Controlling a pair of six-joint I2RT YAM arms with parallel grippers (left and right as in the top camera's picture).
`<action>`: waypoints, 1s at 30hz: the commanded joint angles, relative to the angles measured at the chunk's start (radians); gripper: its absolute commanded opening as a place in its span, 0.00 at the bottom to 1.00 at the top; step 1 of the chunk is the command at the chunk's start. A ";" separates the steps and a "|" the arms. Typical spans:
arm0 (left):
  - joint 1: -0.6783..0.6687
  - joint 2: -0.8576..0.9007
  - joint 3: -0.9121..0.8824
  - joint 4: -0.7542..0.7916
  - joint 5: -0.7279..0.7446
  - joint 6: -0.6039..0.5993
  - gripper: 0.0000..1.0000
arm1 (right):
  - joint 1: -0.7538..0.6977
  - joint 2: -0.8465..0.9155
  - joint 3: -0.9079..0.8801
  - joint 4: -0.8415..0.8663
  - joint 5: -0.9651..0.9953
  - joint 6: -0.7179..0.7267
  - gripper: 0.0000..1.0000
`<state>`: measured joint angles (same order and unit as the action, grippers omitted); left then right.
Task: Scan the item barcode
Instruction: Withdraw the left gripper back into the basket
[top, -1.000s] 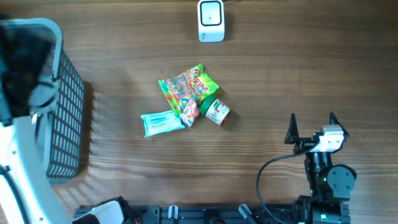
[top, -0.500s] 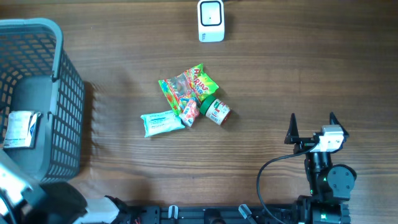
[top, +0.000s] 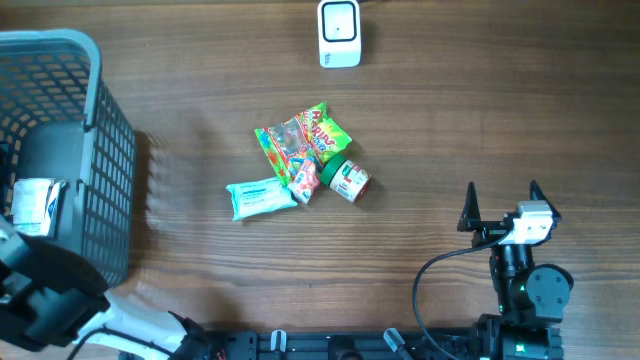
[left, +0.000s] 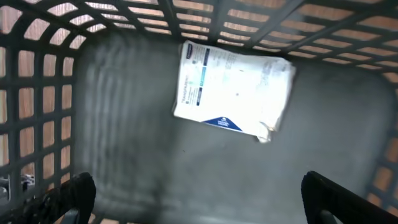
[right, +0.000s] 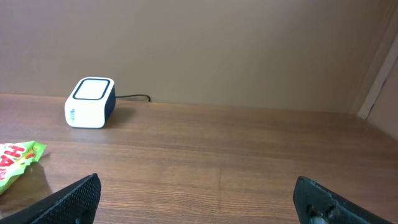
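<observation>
The left jaws stood wide apart and empty over the grey plastic lattice basket (top: 110, 150) at the left of the overhead frame. Under them a flat white packet with blue print (left: 233, 90) lay on its floor; probably items still to be scanned are taken from there. The right jaws, also spread and empty, rested at lower right. Other items, a green-yellow candy bag (top: 305, 135), a teal pouch (top: 260, 197) and a small green-lidded jar (top: 347, 180), lay heaped in the centre, below the white box-shaped scanner (top: 339, 33).

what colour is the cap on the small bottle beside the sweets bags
Green cap on the small red-and-white labelled bottle, clearest in the overhead view.
</observation>
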<state>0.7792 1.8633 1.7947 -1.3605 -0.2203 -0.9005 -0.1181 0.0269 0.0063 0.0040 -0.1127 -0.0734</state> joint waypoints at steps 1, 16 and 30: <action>0.005 0.075 0.004 -0.016 -0.061 -0.013 1.00 | 0.004 -0.003 -0.001 0.005 -0.016 -0.005 1.00; 0.003 0.185 -0.027 0.039 -0.134 -0.025 1.00 | 0.004 -0.003 -0.001 0.005 -0.016 -0.005 1.00; -0.003 0.186 -0.264 0.220 -0.144 0.060 1.00 | 0.004 -0.003 -0.001 0.005 -0.016 -0.005 1.00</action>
<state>0.7792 2.0384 1.5906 -1.1770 -0.3580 -0.9024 -0.1181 0.0269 0.0063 0.0044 -0.1127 -0.0734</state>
